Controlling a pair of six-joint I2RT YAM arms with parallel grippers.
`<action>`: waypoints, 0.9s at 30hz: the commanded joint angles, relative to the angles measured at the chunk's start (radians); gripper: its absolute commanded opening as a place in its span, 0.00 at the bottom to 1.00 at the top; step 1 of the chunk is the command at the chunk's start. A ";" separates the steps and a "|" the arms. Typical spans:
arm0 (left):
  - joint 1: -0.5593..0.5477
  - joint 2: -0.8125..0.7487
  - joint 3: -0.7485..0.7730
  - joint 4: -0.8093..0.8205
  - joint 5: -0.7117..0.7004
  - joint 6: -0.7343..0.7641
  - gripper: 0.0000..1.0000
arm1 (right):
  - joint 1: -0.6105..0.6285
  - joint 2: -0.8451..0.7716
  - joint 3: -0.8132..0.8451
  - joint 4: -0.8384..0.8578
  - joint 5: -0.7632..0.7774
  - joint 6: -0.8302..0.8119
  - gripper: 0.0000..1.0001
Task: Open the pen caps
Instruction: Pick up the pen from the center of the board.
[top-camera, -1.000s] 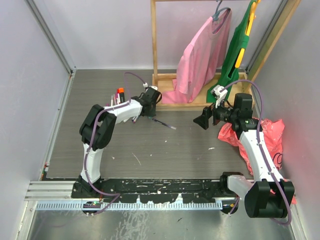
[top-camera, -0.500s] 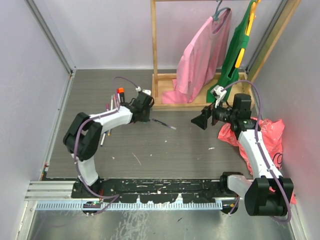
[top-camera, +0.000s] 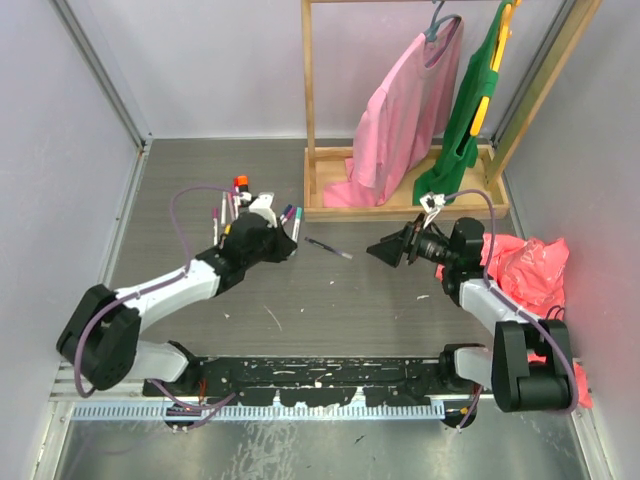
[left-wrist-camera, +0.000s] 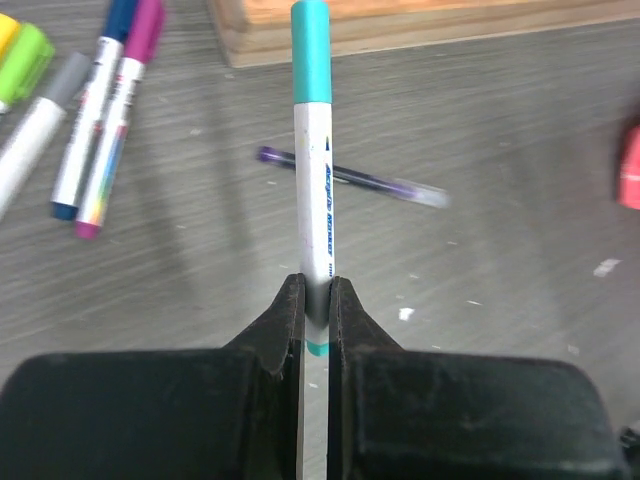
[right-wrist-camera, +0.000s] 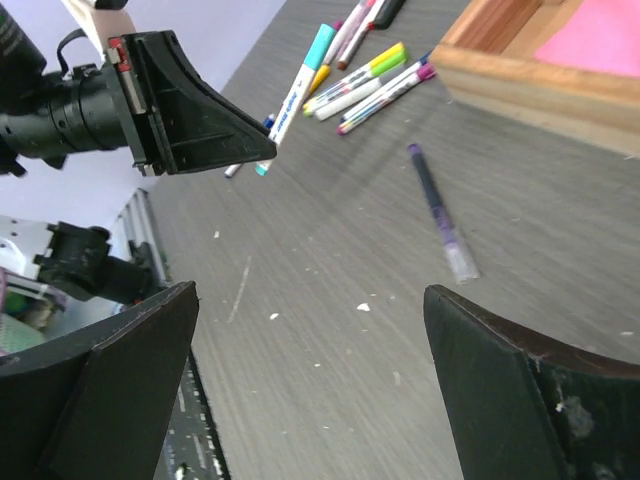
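**Left end effector (left-wrist-camera: 315, 290) clamped on a pen (left-wrist-camera: 312, 190), right end effector (right-wrist-camera: 310, 300) spread wide**

From its own wrist camera, the left end effector's two black fingers are pressed together on the lower part of a white pen. The pen juts straight out beyond the fingertips, with its teal cap (left-wrist-camera: 311, 50) on the far end, held above the worktop (left-wrist-camera: 480, 250). Off to the right, the right end effector points toward the left one, its fingers wide apart with nothing between them. Between the two, a thin purple pen (top-camera: 328, 247) lies flat on the worktop by itself, apart from both end effectors. Farther back on the left, a loose group of capped pens (top-camera: 232, 205) lies on the worktop, with pink, blue, green and yellow ends showing. The group reaches toward the corner of the wooden frame (top-camera: 400, 208). A pink garment (top-camera: 410, 110) and a green garment (top-camera: 470, 100) hang on that frame at the back. A red bag (top-camera: 525, 270) lies at the right edge, beside the right arm.
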 joint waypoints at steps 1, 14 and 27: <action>-0.034 -0.146 -0.148 0.413 0.114 -0.151 0.00 | 0.075 0.017 -0.034 0.410 0.052 0.227 1.00; -0.339 -0.123 -0.254 0.855 -0.131 -0.184 0.00 | 0.182 0.042 -0.031 0.447 0.093 0.316 1.00; -0.444 0.025 -0.213 0.985 -0.198 -0.177 0.00 | 0.214 0.030 -0.022 0.426 0.101 0.337 0.88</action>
